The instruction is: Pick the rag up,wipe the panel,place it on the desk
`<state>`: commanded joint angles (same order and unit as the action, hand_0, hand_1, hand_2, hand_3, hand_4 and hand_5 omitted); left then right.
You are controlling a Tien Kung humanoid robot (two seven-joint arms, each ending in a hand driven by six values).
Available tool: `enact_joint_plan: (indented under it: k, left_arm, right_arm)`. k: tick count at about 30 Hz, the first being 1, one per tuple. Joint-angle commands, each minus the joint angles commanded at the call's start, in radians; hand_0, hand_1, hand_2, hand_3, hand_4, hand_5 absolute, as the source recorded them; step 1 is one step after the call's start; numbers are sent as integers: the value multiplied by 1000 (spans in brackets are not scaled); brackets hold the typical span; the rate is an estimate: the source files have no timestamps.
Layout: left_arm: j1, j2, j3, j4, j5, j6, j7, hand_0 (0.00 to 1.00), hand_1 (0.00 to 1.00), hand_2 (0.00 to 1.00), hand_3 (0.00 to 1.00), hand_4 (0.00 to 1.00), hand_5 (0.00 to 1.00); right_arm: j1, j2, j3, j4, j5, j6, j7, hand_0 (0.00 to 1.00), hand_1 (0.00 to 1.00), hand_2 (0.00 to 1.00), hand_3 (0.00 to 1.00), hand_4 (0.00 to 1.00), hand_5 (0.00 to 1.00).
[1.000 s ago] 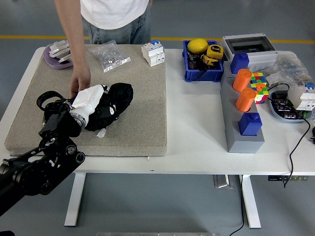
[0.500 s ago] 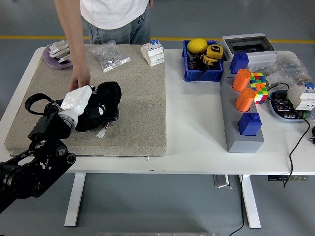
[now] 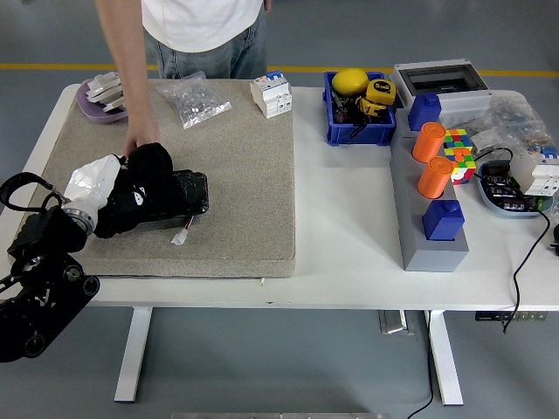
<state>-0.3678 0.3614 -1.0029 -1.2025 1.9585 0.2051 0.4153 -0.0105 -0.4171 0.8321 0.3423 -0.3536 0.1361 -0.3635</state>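
- No writing is showing legibly.
- The left hand (image 3: 131, 188) is lying on the panel (image 3: 179, 194), fingers clutching the rag (image 3: 92, 179).
- A person's hand (image 3: 140, 140) is touching the panel's far side.

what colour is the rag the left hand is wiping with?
Black, bunched in the left hand on the dark panel; rag shows only in the head view.

1. My bench (image 3: 349, 253) carries a tan mat (image 3: 244, 175) on its left half.
2. A clear bag of small parts (image 3: 194, 98) lies at the mat's far edge, with a white breaker (image 3: 272, 93) beside it.
3. A blue bin (image 3: 360, 109) holds a yellow ball (image 3: 350, 81) and a tape measure (image 3: 379, 91).
4. Two orange cylinders (image 3: 429, 141) stand on a grey base (image 3: 428, 244), beside a colour cube (image 3: 458, 153).
5. A person (image 3: 205, 30) stands across from me.
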Motion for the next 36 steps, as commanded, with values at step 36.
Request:
enact_joint_plan:
  k: [36]
  left_arm:
    - [54,56,-47,-12,9,0,4,233,195,567,550,504,2]
  right_arm:
    - [-3,-2,12,4,-7,-2,1,894,725,755,774,998,998]
